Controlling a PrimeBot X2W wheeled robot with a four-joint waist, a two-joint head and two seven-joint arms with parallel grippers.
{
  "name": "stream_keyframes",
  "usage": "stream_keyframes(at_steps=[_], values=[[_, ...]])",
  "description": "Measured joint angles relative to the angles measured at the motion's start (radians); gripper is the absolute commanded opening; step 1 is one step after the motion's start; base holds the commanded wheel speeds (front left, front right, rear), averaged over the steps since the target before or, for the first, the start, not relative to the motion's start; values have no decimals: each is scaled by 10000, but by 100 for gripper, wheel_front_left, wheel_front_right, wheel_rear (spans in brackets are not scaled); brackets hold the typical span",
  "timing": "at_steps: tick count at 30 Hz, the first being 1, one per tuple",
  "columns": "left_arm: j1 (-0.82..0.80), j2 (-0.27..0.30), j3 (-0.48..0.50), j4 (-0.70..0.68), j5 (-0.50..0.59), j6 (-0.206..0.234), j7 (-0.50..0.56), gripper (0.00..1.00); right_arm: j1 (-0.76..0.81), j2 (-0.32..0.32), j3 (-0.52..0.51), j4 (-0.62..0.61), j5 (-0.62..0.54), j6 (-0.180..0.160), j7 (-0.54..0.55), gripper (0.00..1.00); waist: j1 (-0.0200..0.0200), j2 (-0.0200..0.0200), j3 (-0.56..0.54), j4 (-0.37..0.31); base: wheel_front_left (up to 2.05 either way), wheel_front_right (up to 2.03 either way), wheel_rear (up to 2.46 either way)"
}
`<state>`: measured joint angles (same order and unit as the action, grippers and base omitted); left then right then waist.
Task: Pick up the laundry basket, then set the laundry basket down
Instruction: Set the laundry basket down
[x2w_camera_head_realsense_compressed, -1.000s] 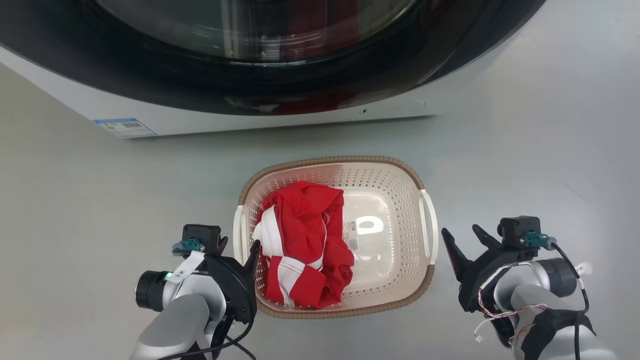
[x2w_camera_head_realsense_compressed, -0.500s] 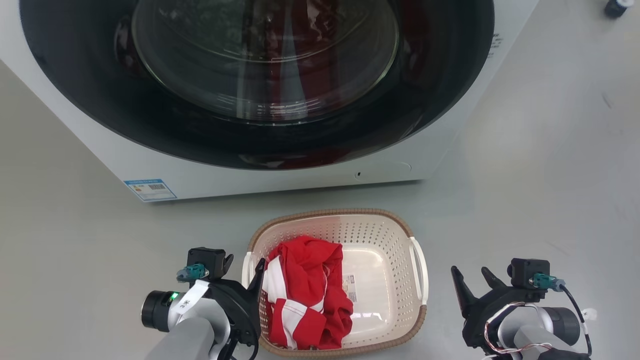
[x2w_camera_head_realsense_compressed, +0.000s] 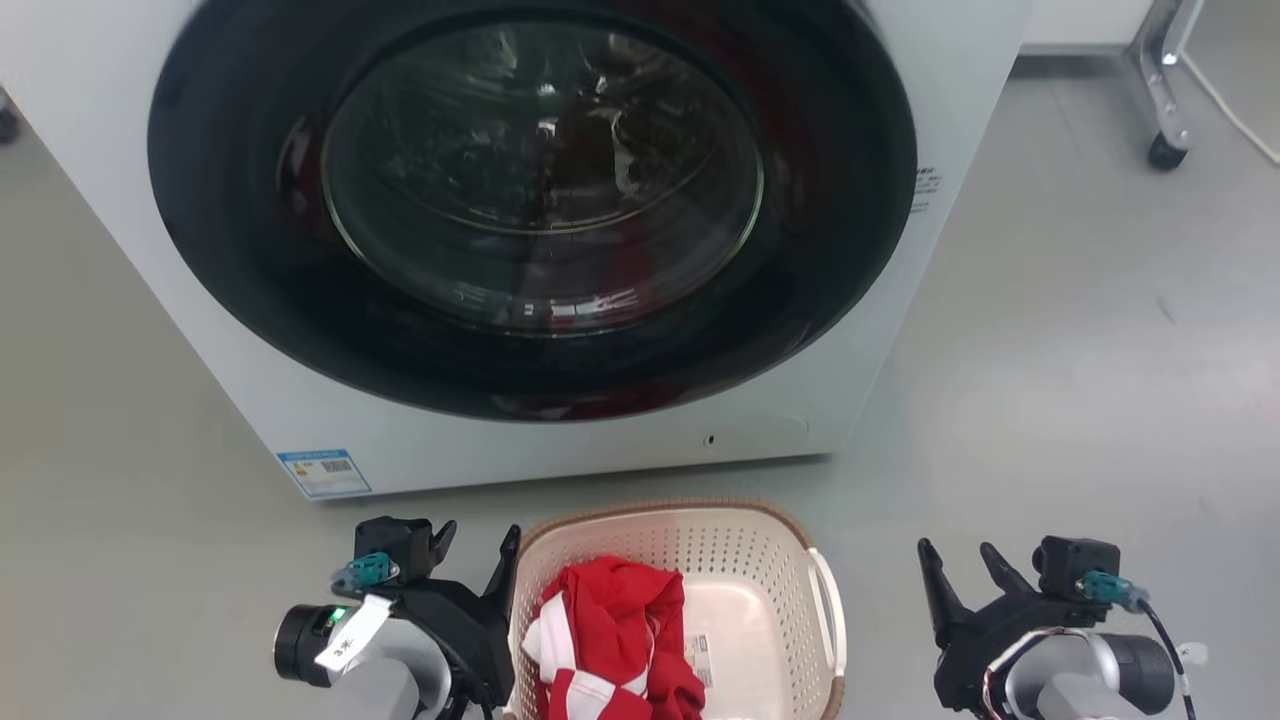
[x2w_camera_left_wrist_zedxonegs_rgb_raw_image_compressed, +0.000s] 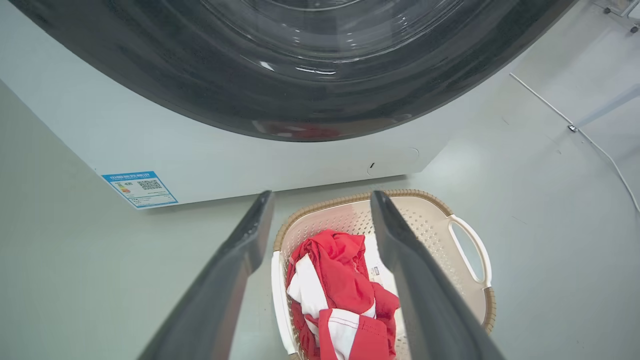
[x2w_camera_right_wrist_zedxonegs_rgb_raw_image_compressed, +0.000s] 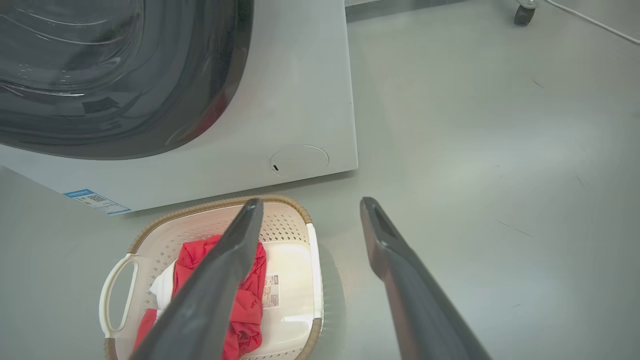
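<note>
The laundry basket (x2w_camera_head_realsense_compressed: 700, 545), cream perforated plastic with a brown woven-look rim, stands on the grey floor just in front of the washer. A red and white garment (x2w_camera_head_realsense_compressed: 610, 625) lies in its left half. My left gripper (x2w_camera_head_realsense_compressed: 478, 535) is open beside the basket's left side, holding nothing. My right gripper (x2w_camera_head_realsense_compressed: 957, 555) is open and empty, well clear of the basket's right handle (x2w_camera_head_realsense_compressed: 828, 615). The left wrist view looks down past that gripper (x2w_camera_left_wrist_zedxonegs_rgb_raw_image_compressed: 321, 200) onto the basket (x2w_camera_left_wrist_zedxonegs_rgb_raw_image_compressed: 430, 222). In the right wrist view, that gripper (x2w_camera_right_wrist_zedxonegs_rgb_raw_image_compressed: 311, 205) hangs over the basket (x2w_camera_right_wrist_zedxonegs_rgb_raw_image_compressed: 295, 280) and the floor.
A white front-loading washer (x2w_camera_head_realsense_compressed: 540, 200) with a dark round door rises close behind the basket, a blue label (x2w_camera_head_realsense_compressed: 325, 472) at its lower left corner. A caster wheel (x2w_camera_head_realsense_compressed: 1165, 150) stands far back on the right. A thin cable (x2w_camera_left_wrist_zedxonegs_rgb_raw_image_compressed: 575, 127) crosses the floor.
The head view has swung upward: more of the washer door shows and the basket sits lower in the picture. Both grippers stay open, one on each side of the basket.
</note>
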<state>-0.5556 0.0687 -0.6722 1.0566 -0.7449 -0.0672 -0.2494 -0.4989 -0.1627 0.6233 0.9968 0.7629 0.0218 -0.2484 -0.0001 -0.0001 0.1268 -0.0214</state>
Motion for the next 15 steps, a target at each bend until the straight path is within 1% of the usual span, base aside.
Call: stream_keyframes(at_steps=[5,6,8,11,15], values=[[457,224,259,-865,136,311,0,100,517,-182,-232,-809,-295,-322,-2,100,0,1,-464,-18,0,0,0],[680,341,368,-1239,201,420,0,100,735,-224,-347,-1235,-451,-435,-4,100,0,0,-637,-24,0,0,0],[890,399,458,-1689,297,522,0,100,976,-328,-458,-1655,-635,-583,-4,100,0,1,-797,-21,0,0,0],[1237,456,554,-2410,610,803,-2,100,1316,-500,-617,-2305,-872,-788,-6,100,0,1,-1014,-8,0,0,0],[1875,698,792,-3358,802,1166,-2,100,1718,-627,-825,-3239,-1221,-936,-6,100,0,0,-1270,3,0,0,0]])
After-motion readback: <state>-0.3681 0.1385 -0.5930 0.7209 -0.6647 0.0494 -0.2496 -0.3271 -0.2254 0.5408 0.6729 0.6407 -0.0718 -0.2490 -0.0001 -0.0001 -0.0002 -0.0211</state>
